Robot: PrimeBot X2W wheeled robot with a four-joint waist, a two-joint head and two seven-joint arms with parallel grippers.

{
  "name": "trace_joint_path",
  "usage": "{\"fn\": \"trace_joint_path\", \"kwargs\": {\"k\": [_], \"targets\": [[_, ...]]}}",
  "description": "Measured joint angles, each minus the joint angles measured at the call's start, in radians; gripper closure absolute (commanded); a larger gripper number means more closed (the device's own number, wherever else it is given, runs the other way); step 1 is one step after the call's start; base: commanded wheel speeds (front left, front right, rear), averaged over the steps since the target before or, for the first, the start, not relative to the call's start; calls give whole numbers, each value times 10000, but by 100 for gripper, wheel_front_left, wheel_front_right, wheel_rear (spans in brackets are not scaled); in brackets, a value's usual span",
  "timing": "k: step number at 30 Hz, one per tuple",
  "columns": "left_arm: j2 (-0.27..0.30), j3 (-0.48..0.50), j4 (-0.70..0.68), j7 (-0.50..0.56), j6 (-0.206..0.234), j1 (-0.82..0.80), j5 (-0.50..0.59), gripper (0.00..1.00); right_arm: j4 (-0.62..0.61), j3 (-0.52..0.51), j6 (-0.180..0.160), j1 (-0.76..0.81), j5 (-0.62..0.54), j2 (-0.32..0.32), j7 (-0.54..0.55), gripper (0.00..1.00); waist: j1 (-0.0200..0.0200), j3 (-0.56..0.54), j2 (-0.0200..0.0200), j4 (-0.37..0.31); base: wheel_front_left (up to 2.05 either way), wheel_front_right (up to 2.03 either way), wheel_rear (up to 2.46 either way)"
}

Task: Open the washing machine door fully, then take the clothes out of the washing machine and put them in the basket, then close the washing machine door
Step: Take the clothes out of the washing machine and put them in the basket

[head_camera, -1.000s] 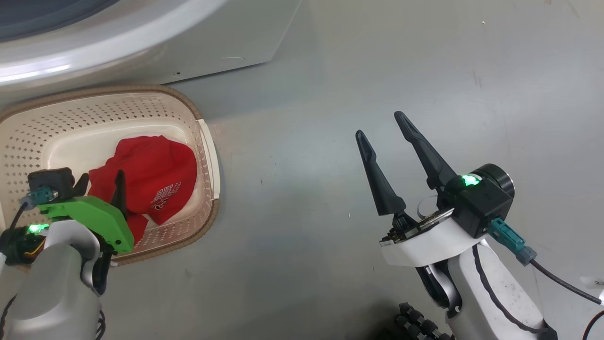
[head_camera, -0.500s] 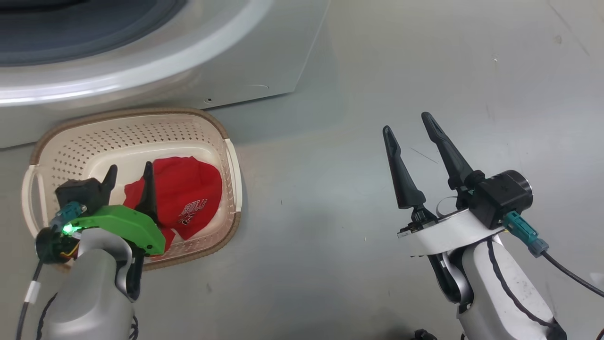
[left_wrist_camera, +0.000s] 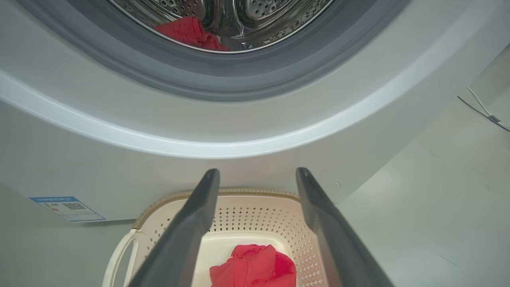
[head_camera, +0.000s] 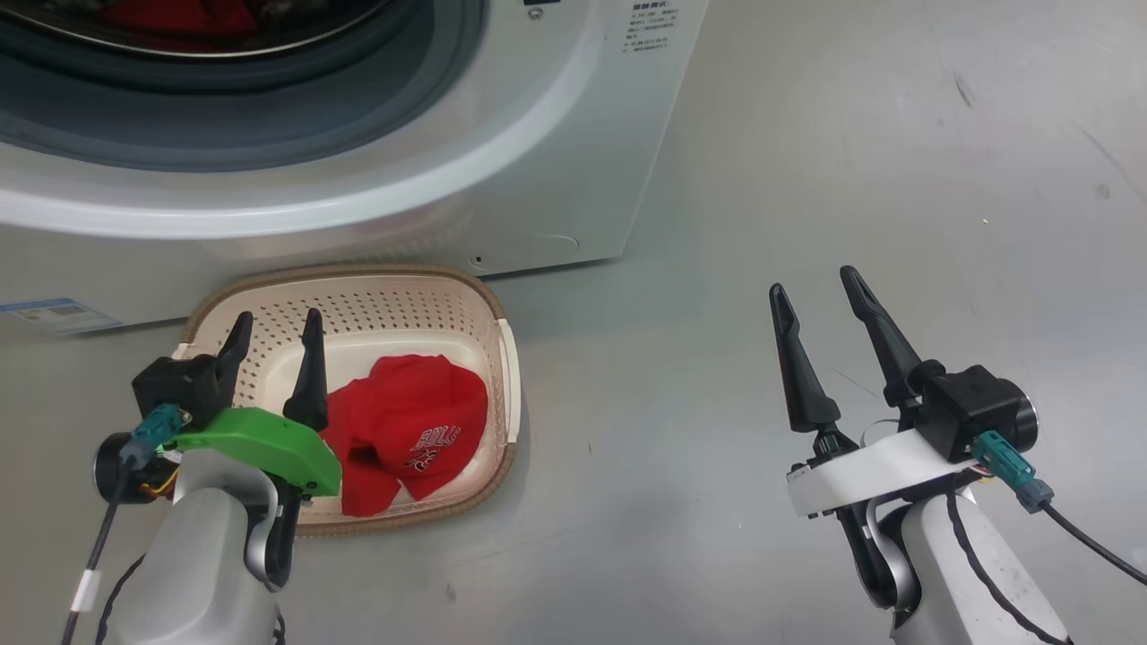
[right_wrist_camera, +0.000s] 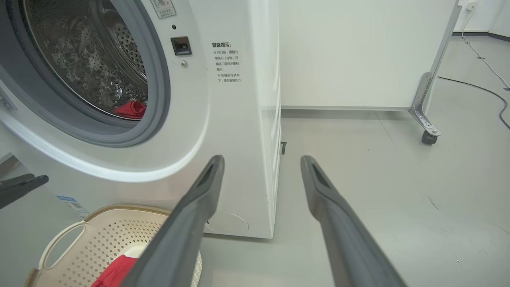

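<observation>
Just right of the left gripper [head_camera: 278, 316], past its right finger, a red jersey [head_camera: 408, 430] w/ white lettering lies crumpled on the bottom of the basket [head_camera: 394, 305], toward the basket's right end. That gripper hovers over the basket's left half, fingers spread wide, nothing btwn them. From the left wrist view the jersey shows low btwn the two fingers, clear of both.

Basket sits on the floor [head_camera: 806, 161]: cream, perforated, brown woven rim, white handle at each end. Its far rim is right up against the foot of the washing machine [head_camera: 556, 179]; touching or not, can't tell.

Ahead of & above the left gripper's fingertips the machine's round mouth stands uncovered. A grey gasket [left_wrist_camera: 239, 81] rings the steel drum [right_wrist_camera: 91, 59], and a second red garment [left_wrist_camera: 187, 31] lies at the drum's bottom near the front lip. Blue label [head_camera: 54, 315] on the machine front, left of that gripper.

Right gripper [head_camera: 811, 279] is well to the right of the basket, over bare floor. Its fingers are also spread & empty, tips pointing past the machine's right corner. From its wrist cam the machine front is left of its fingers, w/ printed text [right_wrist_camera: 226, 61] and a small dark latch slot [right_wrist_camera: 180, 45] beside the mouth. Ahead & right stands a white panel [right_wrist_camera: 358, 52] on a metal leg w/ caster [right_wrist_camera: 428, 137], and a black cable [right_wrist_camera: 476, 85] lies on the floor beyond.
</observation>
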Motion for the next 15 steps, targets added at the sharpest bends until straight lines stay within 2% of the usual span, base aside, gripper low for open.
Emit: {"fn": "trace_joint_path", "kwargs": {"k": [9,15], "targets": [[-21,150,-2303,2,13,419,552,0,203,-127,4,538,-2,-44,0,0,0,-1093,0,532,0,0,0],[-36,81,-3076,2,98,1331,909,0,337,-245,4,937,0,-38,2,0,0,-1843,0,819,0,0,0]]}}
